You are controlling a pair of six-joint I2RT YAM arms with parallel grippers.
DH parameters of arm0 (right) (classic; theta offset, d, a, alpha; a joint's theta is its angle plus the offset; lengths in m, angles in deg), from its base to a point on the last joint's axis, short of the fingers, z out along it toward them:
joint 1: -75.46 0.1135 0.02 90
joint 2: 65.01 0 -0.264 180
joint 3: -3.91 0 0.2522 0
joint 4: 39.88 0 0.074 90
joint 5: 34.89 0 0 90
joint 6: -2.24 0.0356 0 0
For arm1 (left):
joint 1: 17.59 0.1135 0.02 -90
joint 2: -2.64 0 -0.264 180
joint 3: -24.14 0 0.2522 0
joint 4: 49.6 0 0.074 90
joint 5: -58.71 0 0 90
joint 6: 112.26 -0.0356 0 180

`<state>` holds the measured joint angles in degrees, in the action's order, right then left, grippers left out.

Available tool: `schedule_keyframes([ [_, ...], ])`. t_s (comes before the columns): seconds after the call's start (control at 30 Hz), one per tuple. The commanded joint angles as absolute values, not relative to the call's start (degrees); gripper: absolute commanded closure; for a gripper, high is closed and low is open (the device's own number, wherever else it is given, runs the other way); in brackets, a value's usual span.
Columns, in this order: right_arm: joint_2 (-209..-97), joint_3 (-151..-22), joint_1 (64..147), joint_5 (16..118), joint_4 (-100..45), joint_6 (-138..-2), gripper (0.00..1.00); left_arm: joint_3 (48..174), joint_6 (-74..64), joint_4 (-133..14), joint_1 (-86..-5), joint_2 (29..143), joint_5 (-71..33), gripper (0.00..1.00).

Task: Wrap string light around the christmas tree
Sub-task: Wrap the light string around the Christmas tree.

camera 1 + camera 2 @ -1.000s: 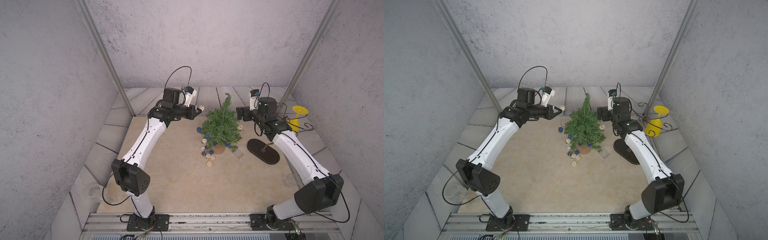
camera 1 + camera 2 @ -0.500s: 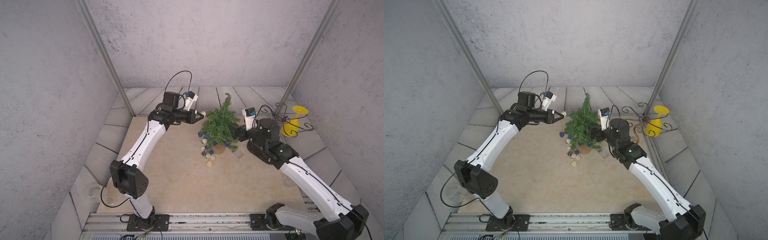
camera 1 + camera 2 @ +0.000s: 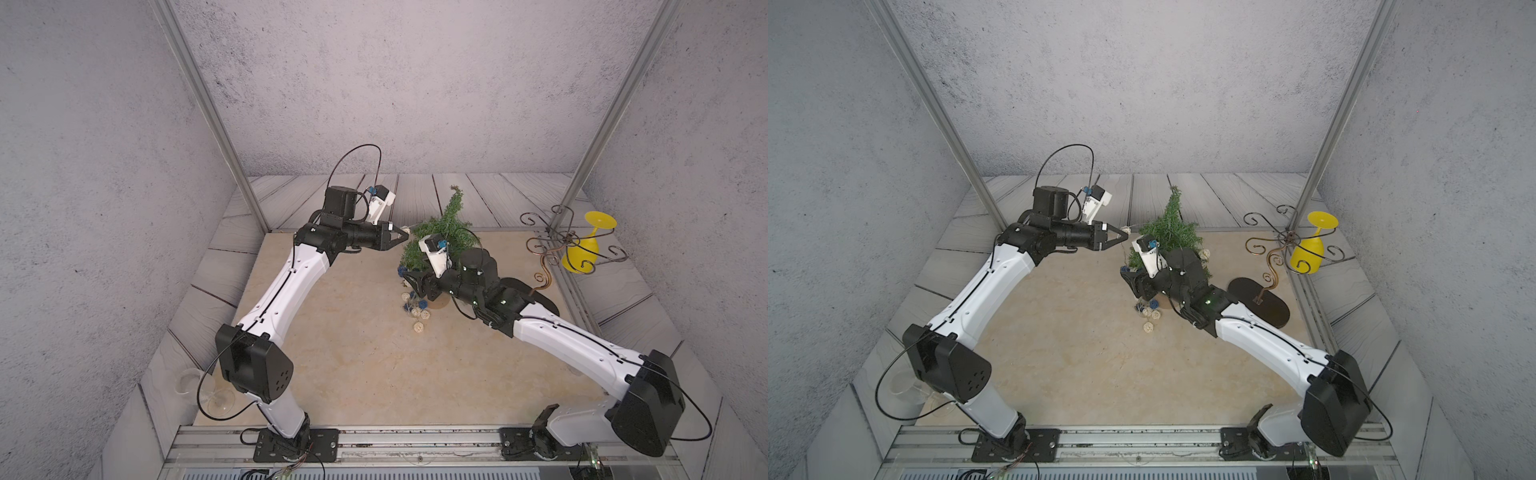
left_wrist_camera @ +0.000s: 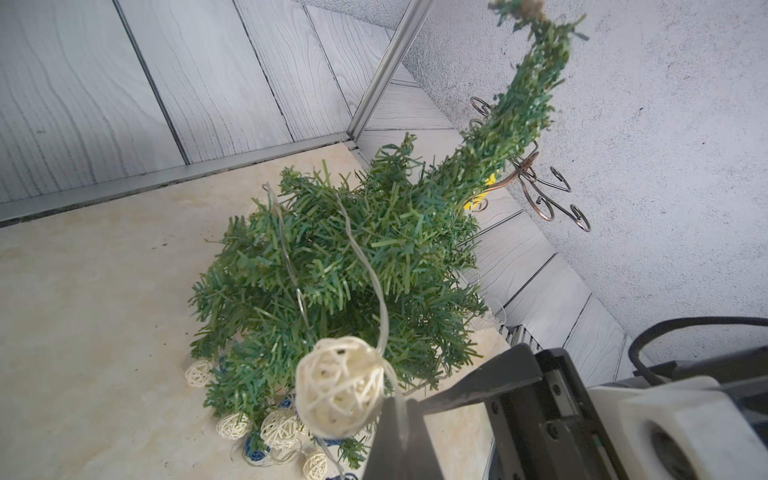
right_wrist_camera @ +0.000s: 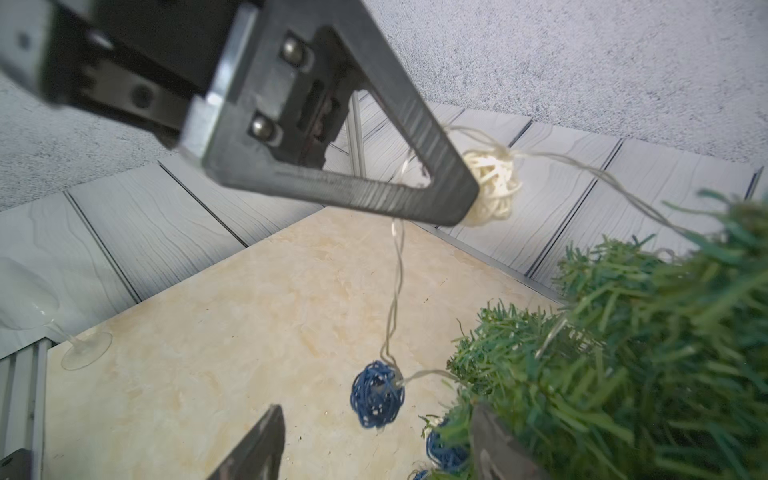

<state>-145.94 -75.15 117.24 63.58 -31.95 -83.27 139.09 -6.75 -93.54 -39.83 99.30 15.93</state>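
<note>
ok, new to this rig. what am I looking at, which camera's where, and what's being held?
Two robot arms stand at the table's near edge, each with a two-finger gripper. The two wide pictures come from one overhead stereo camera; the close-ups from a camera on each wrist. On the table: a tree, a string light partly draped over it, a wire stand with a yellow glass, a clear glass. The left gripper is shut on the light's wire beside a cream ball. The right gripper is open near a blue ball, holding nothing.

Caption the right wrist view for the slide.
Left gripper pinches the string light beside a cream ball; a blue ball dangles ahead of the open right gripper, christmas tree alongside.
</note>
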Motion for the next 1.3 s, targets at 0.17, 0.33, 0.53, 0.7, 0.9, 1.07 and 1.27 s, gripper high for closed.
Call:
schedule_keyframes([
  [0.17, -154.26, -82.95, 117.39, 62.32, -35.61, -80.69, 0.62, 138.27, -6.82, -91.77, -39.21, 97.62, 17.87, 1.00],
  [0.33, -154.19, -80.87, 116.97, 65.55, -38.83, -79.92, 0.96, 139.63, -6.53, -91.93, -38.66, 98.87, 17.75, 1.00],
  [0.53, -151.89, -81.48, 115.61, 79.50, -37.72, -74.98, 1.00, 137.48, -3.67, -86.24, -37.65, 98.73, 16.81, 0.85],
  [0.7, -150.01, -81.05, 113.11, 84.86, -36.91, -70.57, 1.00, 134.32, -2.48, -83.62, -36.63, 95.57, 11.30, 0.58],
  [0.9, -147.68, -81.32, 111.58, 86.92, -34.61, -68.24, 1.00, 124.20, -1.22, -77.97, -35.87, 87.96, 4.58, 0.30],
  [1.07, -146.89, -83.94, 111.50, 87.82, -30.41, -68.95, 1.00, 108.30, -0.08, -70.17, -35.87, 78.02, -2.87, 0.32],
  [1.27, -147.16, -84.64, 111.58, 87.91, -28.67, -68.69, 1.00, 86.02, 1.51, -50.83, -37.05, 73.35, 0.96, 0.35],
])
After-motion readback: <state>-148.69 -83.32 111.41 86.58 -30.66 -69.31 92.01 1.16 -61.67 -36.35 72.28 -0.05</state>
